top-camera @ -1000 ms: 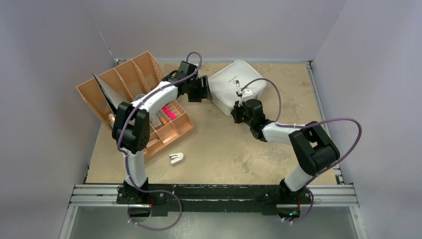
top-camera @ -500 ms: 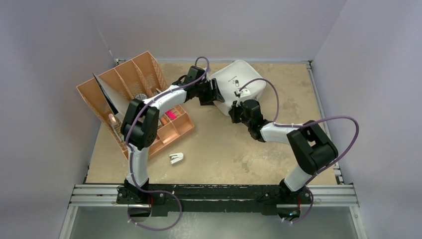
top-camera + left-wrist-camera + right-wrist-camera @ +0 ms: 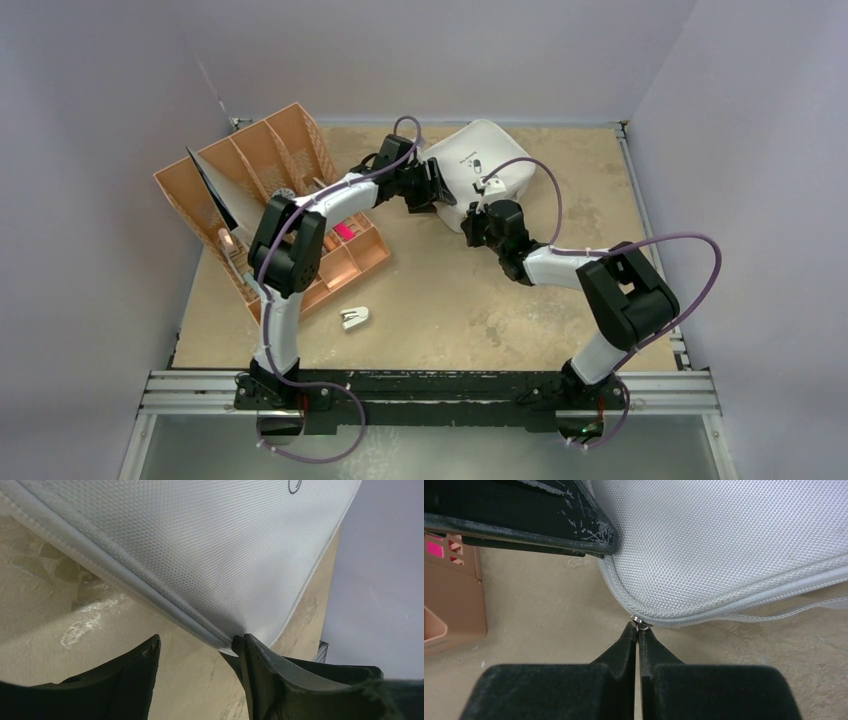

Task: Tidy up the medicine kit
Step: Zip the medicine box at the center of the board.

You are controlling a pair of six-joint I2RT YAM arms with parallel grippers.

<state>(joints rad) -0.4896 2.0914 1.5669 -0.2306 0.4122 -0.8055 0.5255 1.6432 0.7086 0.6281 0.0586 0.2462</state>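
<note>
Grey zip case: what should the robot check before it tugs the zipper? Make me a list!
1. Right fingers pinch the small metal zipper pull: ok, shut on it at their tips.
2. Left fingers hold the light grey woven hard-shell zip case: not ok, they are open; one finger sits at its seam.
3. Case lies on the beige table: ok.
4. Tan-orange plastic divided tray is apart from the case: ok.
5. How far the zip is open: cannot tell.
</note>
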